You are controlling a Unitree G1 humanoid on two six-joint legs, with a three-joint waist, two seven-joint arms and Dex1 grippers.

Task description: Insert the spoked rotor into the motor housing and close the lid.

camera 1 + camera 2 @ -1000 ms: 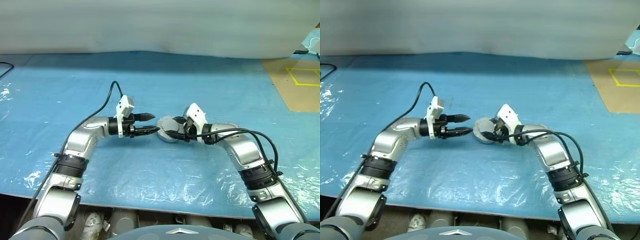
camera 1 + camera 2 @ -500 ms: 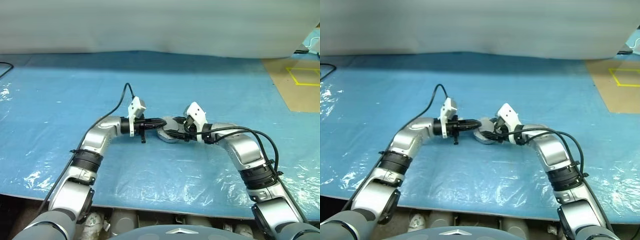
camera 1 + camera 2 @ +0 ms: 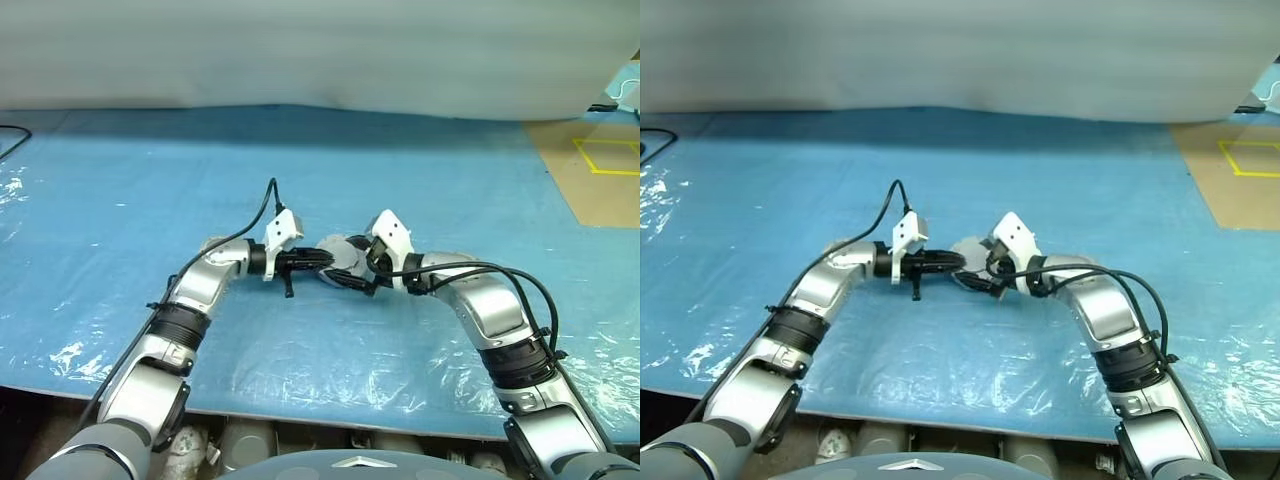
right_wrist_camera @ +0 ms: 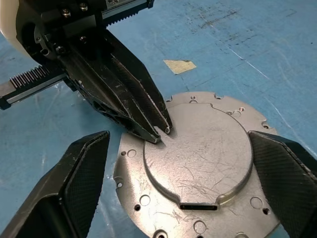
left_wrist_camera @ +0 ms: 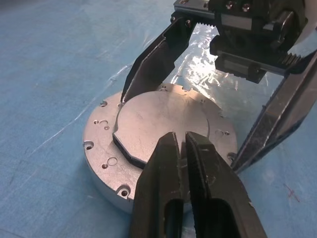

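The motor housing (image 4: 130, 171) is a squat round silver can on the blue table, midway between my two arms. The lid (image 4: 203, 148) lies flat on top of it, showing a smooth scratched face. The spoked rotor is hidden. My left gripper (image 5: 179, 137) is shut, with its fingertips on the lid's edge nearest that arm. It also shows in the head view as the left gripper (image 3: 326, 259). My right gripper (image 4: 176, 144) is open, one finger on each side of the housing's rim and nothing clamped. It comes in from the opposite side as the right gripper (image 3: 352, 273).
Blue plastic sheeting (image 3: 300, 160) covers the table; its front edge (image 3: 300, 408) lies close to me. A small beige tape patch (image 4: 179, 65) sits just beyond the housing. A brown board with yellow tape (image 3: 600, 165) lies far right. A pale wall (image 3: 300, 50) closes the back.
My left gripper shut and moved right and down onto the housing's top. The right gripper stayed in place and spread its fingers wider around the housing.
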